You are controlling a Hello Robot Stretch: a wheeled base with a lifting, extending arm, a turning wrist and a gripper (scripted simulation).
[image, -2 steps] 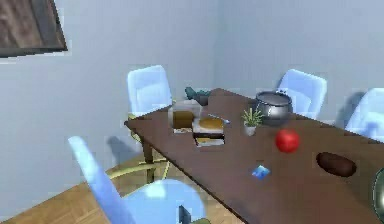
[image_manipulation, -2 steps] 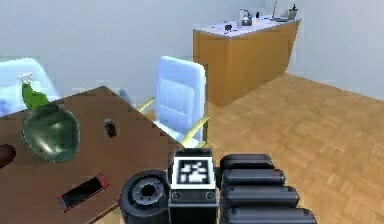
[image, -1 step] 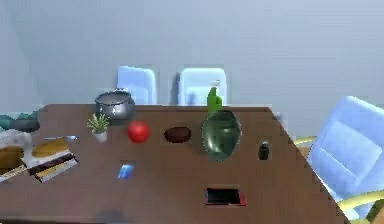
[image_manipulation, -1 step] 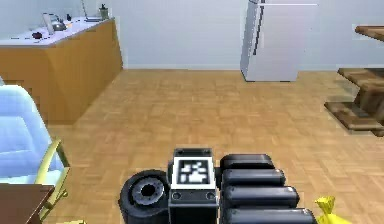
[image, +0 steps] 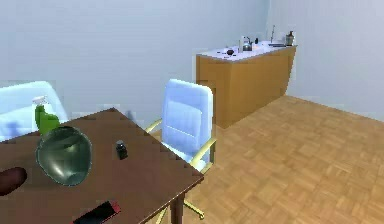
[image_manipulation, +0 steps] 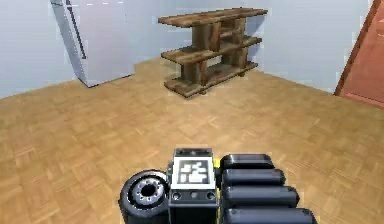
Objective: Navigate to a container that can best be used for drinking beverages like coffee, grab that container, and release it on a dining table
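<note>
The gripper (image_manipulation: 147, 196) sits tucked at the arm side view's bottom edge, likely for driving; whether it holds anything, I cannot tell. In the forward view's upper right, a dark blob (image: 247, 43) on the counter (image: 240, 85) is perhaps the cup; the dining table (image: 150, 177) lies lower left.

A home's kitchen-dining room: wooden table (image: 150, 168), pale chair (image: 187, 115), counter (image: 245, 88), white fridge (image_manipulation: 95, 40), wooden shelf (image_manipulation: 212, 50).

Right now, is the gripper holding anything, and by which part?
Cannot tell: the gripper sits at the arm side view's bottom edge, and its far end with the fingers cannot be made out.
</note>
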